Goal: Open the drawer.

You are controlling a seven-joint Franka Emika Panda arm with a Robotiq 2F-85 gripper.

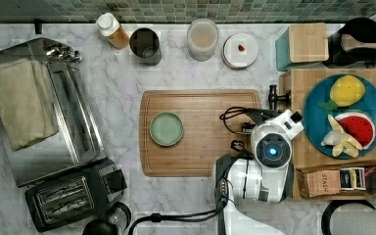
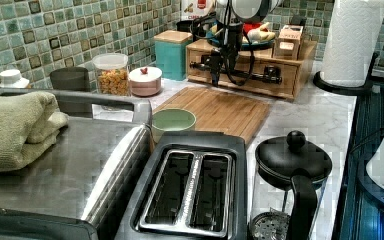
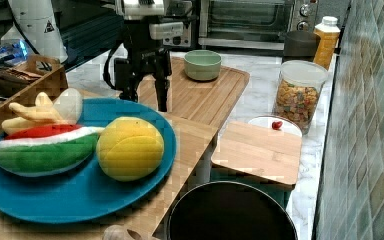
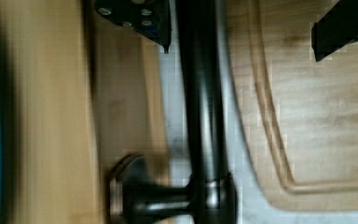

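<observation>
The drawer (image 2: 240, 70) is the long bamboo front of a low wooden box, and a black bar handle (image 2: 245, 76) runs along it on two posts. My gripper (image 2: 220, 70) hangs in front of that panel at the handle's left end in the left view. In the wrist view the gripper (image 4: 240, 46) is open, with one finger (image 4: 135, 14) on the drawer side of the handle (image 4: 205, 102) and the other finger (image 4: 345, 28) over the cutting board side. Neither finger touches the bar. From the right view the gripper (image 3: 145, 95) points down past the box's edge.
A large cutting board (image 1: 200, 132) with a green bowl (image 1: 166, 129) lies right in front of the drawer. On the box top stand a blue plate (image 1: 318, 117) of plush fruit and a tea caddy (image 1: 333, 181). A teal box (image 1: 301, 46) stands beside it, and a toaster (image 1: 73, 193) and an oven (image 1: 54, 107) sit farther off.
</observation>
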